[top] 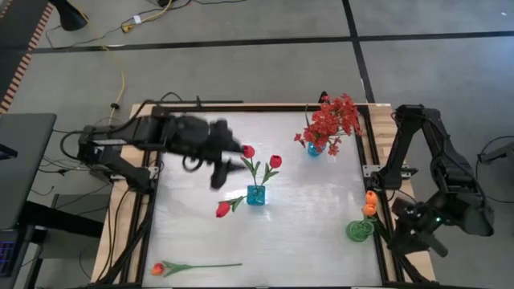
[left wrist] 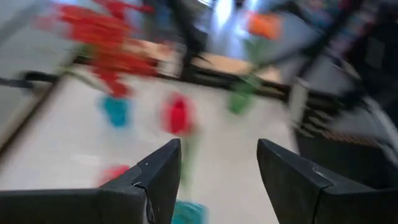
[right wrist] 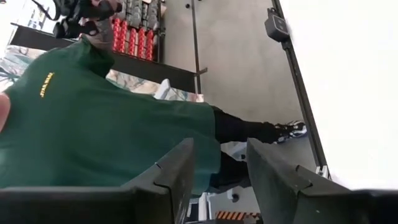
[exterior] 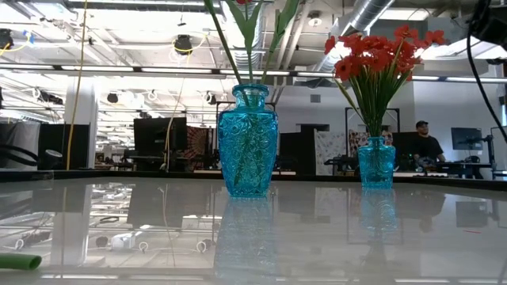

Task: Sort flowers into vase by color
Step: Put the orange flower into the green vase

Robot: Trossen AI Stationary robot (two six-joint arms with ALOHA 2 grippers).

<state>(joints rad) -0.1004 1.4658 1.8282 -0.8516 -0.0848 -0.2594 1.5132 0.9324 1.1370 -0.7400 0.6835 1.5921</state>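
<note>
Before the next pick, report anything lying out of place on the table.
One flower lies flat on the table instead of standing in a vase: an orange tulip near the front left corner. The other flowers stand in their vases.

Red rosebuds (top: 261,156) upright in blue vase (top: 255,195); orange tulip (top: 158,269) lies flat.

grey concrete floor (top: 241,60) lies beyond the glossy white tabletop (top: 305,217), a yellow cable (top: 120,76) trailing across it. in the low view, long ceiling strip lights (exterior: 119,67) glow, silver ducts (exterior: 364,16) run overhead, and dark monitors (exterior: 154,134) line the far desks.
</note>
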